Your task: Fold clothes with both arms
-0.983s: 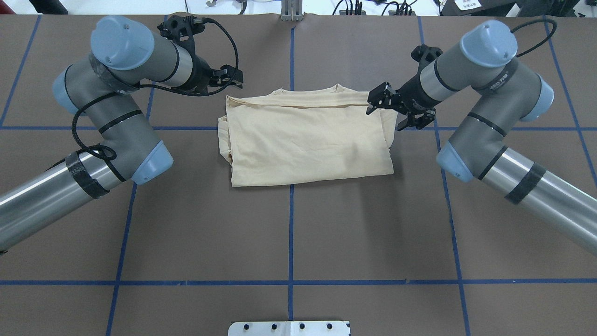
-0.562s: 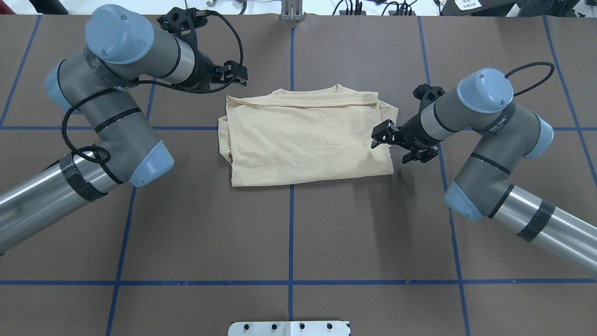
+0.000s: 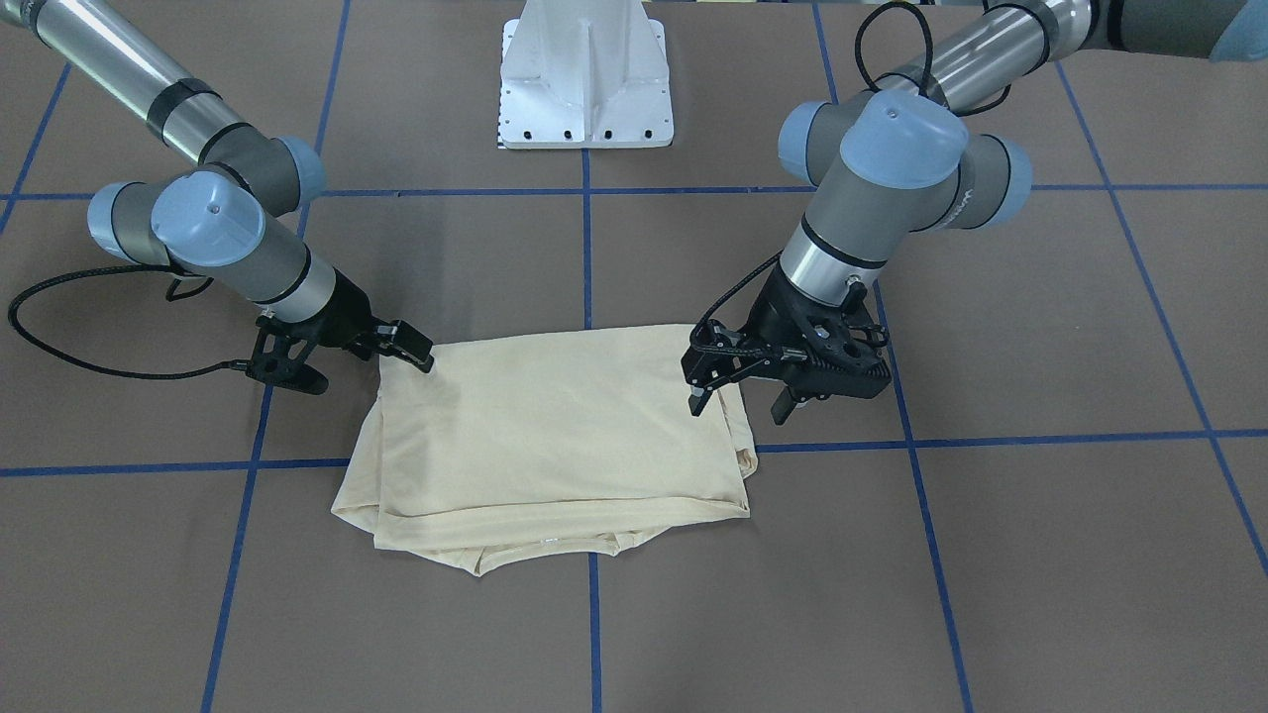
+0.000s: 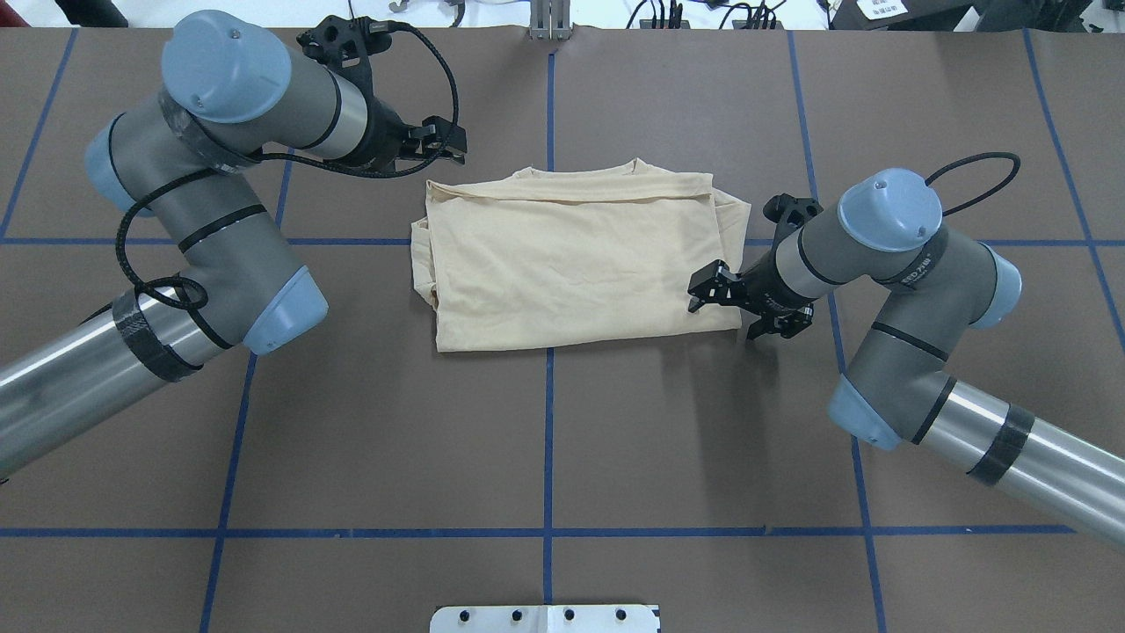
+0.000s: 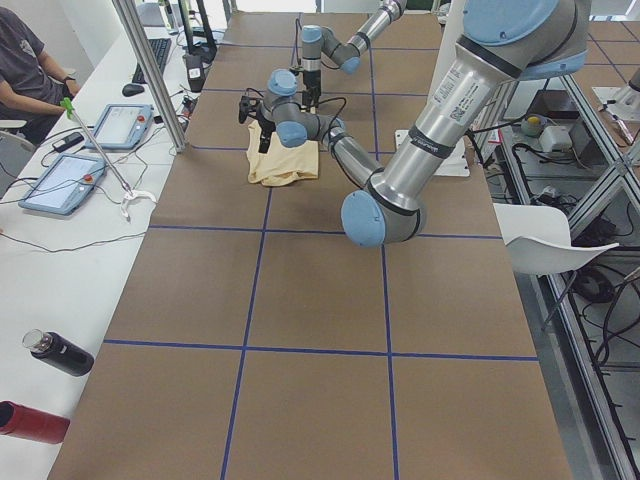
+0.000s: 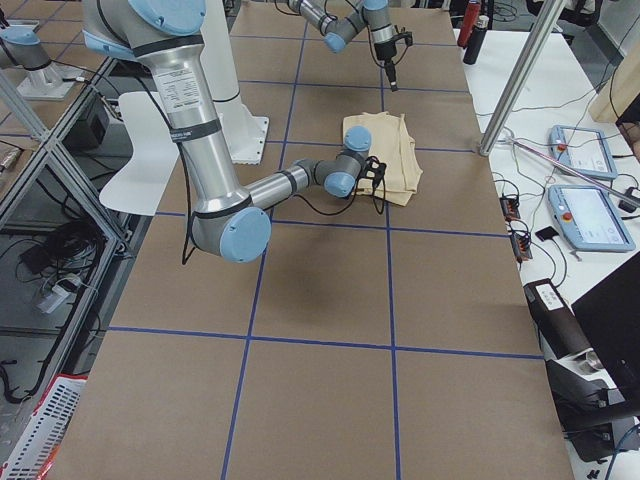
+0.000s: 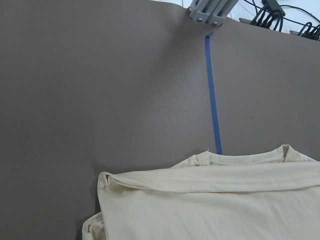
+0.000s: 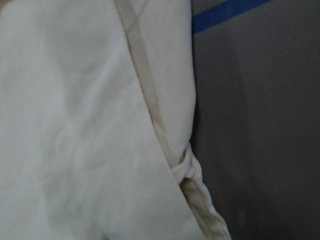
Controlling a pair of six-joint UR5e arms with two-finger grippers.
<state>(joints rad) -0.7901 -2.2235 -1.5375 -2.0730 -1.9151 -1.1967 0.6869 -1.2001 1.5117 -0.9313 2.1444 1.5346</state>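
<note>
Count, left to right in the overhead view: one left arm (image 4: 220, 220), one T-shirt (image 4: 580, 264), one right arm (image 4: 888, 255). There are two grippers in all, one per arm. All sit on or over one brown counter (image 4: 395, 440) gridded with blue tape lines (image 4: 548, 422). One white pedestal base (image 3: 586, 79) stands at the robot's edge.

T-shirt: pale cream, folded to a rough rectangle, plain side up. It lies flat at the counter's middle, astride the central tape line, in the half away from the robot. The long axis runs left to right across the counter. The neck (image 4: 633, 165) points away from the robot. Layers bunch along the left edge.

Left gripper (image 3: 740, 406): jaws wide apart, pointing down, holding nothing. It is raised above the shirt's left edge and does not touch the cloth.

Right gripper (image 4: 714, 288): low at the shirt's right corner nearest the robot, with one finger (image 3: 416, 355) at or on the cloth there. The jaws are wide apart. Its wrist camera shows cloth close up.
</note>
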